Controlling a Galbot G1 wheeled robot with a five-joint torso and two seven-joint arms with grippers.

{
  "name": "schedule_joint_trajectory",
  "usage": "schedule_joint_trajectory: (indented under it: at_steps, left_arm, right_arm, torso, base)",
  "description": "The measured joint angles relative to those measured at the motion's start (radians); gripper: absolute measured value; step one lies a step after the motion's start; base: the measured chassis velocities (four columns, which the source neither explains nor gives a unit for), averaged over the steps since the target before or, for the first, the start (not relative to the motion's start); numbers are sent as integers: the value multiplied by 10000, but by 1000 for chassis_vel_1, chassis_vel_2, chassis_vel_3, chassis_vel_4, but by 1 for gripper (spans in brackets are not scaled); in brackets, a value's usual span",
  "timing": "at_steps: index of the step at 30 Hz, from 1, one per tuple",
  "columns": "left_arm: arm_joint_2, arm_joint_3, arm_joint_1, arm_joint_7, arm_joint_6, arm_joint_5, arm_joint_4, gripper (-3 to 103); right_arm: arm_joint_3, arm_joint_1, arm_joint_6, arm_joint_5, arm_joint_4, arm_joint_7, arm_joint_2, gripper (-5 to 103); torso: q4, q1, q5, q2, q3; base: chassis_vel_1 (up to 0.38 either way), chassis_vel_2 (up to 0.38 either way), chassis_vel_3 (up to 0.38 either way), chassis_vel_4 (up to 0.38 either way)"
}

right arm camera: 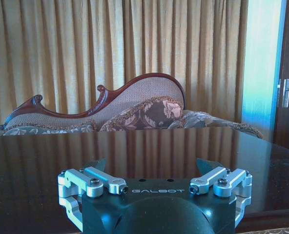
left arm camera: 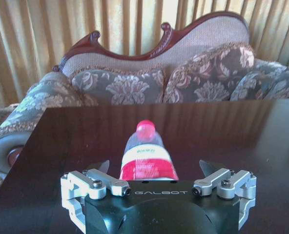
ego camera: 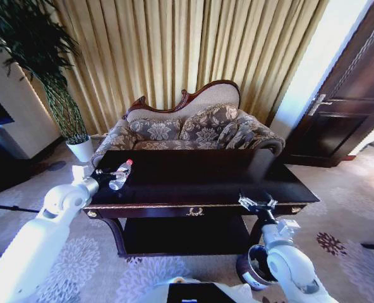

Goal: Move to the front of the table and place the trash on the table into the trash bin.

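floral sofa [ego camera: 193, 129], potted plant [ego camera: 60, 95], curtains [ego camera: 174, 50], door [ego camera: 348, 95]

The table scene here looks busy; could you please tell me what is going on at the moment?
The robot stands in front of the table. Its left pincer is open around the lying plastic bottle, fingers on either side, not yet closed on it. The right pincer is open too, holding nothing, at the table's front edge on the other side. The trash bin sits on the floor by the right arm.
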Motion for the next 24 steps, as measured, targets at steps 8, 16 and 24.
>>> schedule_joint_trajectory:
  at_steps: [8,16,24]
  left_arm:
    - [-228,35,283,1,-8,147,176,100]
    - [-347,107,292,1,-12,171,235,101]
    - [-461,191,333,-330,-17,128,202,70]
  right_arm:
    - [-5,26,63,-18,-176,0,-7,100]
    - [-28,105,81,-11,-245,0,-58,100]
    - [-12,109,117,16,-259,3,-69,100]
  torso:
    - [-1,0,0,0,0]
    - [-2,0,0,0,-1]
    - [-2,0,0,0,0]
  base:
    - [0,0,0,0]
    - [0,0,0,0]
    - [0,0,0,0]
